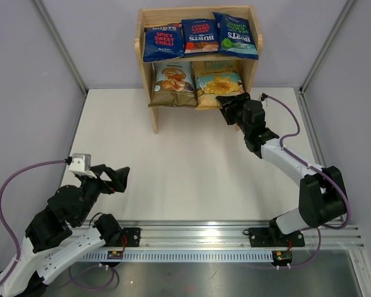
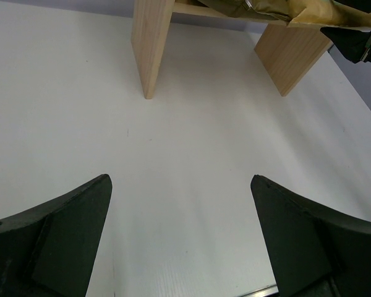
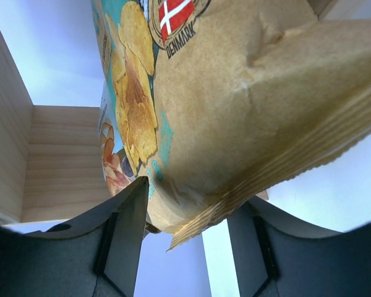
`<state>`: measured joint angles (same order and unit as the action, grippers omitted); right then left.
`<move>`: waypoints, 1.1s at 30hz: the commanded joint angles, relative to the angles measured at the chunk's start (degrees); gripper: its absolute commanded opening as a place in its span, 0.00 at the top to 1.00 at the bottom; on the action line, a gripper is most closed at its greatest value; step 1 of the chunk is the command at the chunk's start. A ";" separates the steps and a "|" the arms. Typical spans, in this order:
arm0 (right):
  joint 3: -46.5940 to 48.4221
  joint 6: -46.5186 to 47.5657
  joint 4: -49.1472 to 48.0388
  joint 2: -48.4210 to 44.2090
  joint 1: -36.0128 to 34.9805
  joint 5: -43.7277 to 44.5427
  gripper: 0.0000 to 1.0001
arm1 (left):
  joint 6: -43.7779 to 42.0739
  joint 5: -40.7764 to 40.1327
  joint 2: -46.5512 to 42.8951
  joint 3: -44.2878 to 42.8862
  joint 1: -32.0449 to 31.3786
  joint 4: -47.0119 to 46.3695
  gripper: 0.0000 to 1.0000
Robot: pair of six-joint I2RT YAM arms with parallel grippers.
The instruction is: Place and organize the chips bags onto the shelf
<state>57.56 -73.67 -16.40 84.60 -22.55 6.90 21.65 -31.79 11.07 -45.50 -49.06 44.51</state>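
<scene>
The wooden shelf (image 1: 139, 55) stands at the back of the table. Three dark blue Burts bags (image 1: 162, 42) (image 1: 200, 35) (image 1: 235, 36) lie side by side on its top tier. On the lower tier the pale Cassava bag (image 1: 173, 83) leans on the left and the yellow and teal bag (image 1: 216, 83) on the right. My right gripper (image 1: 227, 102) (image 3: 191, 195) is at the yellow and teal bag's (image 3: 247, 93) bottom corner, its jaws part open around the crimped seam. My left gripper (image 1: 120, 178) (image 2: 180, 185) hangs open above bare table, nothing between its fingers.
The shelf's legs (image 2: 151, 49) rise ahead of the left gripper. Grey walls with metal posts (image 1: 62, 46) enclose the white table. The rail (image 1: 235, 238) carrying the arm bases runs along the near edge. A purple cable (image 1: 290, 117) loops off the right arm.
</scene>
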 commanded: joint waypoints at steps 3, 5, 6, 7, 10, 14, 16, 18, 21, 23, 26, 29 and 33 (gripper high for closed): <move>4.75 -1.56 -4.87 2.59 0.40 -0.39 0.41 | -0.12 -1.52 0.88 -1.17 0.10 -1.00 0.01; 5.46 -1.65 -4.69 3.55 0.40 -0.39 0.40 | -0.12 -1.52 0.79 -1.09 0.10 -1.01 0.01; 5.54 -1.74 -4.69 3.73 0.48 -0.48 0.40 | -0.12 -1.52 0.88 -1.09 0.10 -0.92 0.01; 5.28 -1.74 -4.60 3.73 0.57 -0.31 0.39 | -0.03 -1.52 0.80 -1.09 0.10 -0.92 0.01; 4.14 -2.09 -5.39 3.21 0.83 -0.04 0.35 | -0.20 -1.52 1.06 -1.09 0.10 -1.01 0.01; 3.70 -1.04 -3.29 1.19 1.01 -0.48 0.13 | -0.38 -1.52 1.32 -1.17 0.10 -1.01 0.01; 2.65 -0.16 -2.85 -0.65 1.10 0.04 0.06 | -0.29 -1.52 1.50 -1.09 0.10 -1.09 0.01; 2.30 0.63 -1.88 -1.71 1.10 0.05 0.01 | -0.38 -1.52 1.59 -1.09 0.19 -1.09 0.01; 1.33 1.42 -0.47 -3.73 1.54 -0.57 0.01 | -0.29 -1.61 1.93 -1.17 0.37 -1.09 0.01; 0.28 2.03 0.40 -4.96 1.45 -1.36 0.00 | -0.12 -1.69 2.02 -1.17 0.80 -1.09 0.01; -1.92 3.26 1.11 -7.07 1.54 -2.41 0.01 | 0.06 -2.40 2.55 -1.35 1.33 -1.01 0.01; -4.21 5.19 2.16 -9.97 1.71 -4.16 0.01 | 0.15 -3.54 3.69 -1.53 2.38 -1.01 0.01; -7.28 8.01 4.80 -13.31 3.38 -6.63 0.01 | -0.46 -1.45 7.11 -1.79 6.24 -1.62 0.01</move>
<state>51.88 -69.95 -13.32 74.61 -20.58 2.55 21.65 -33.04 15.27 -45.60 -45.39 44.47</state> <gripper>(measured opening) 0.993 0.988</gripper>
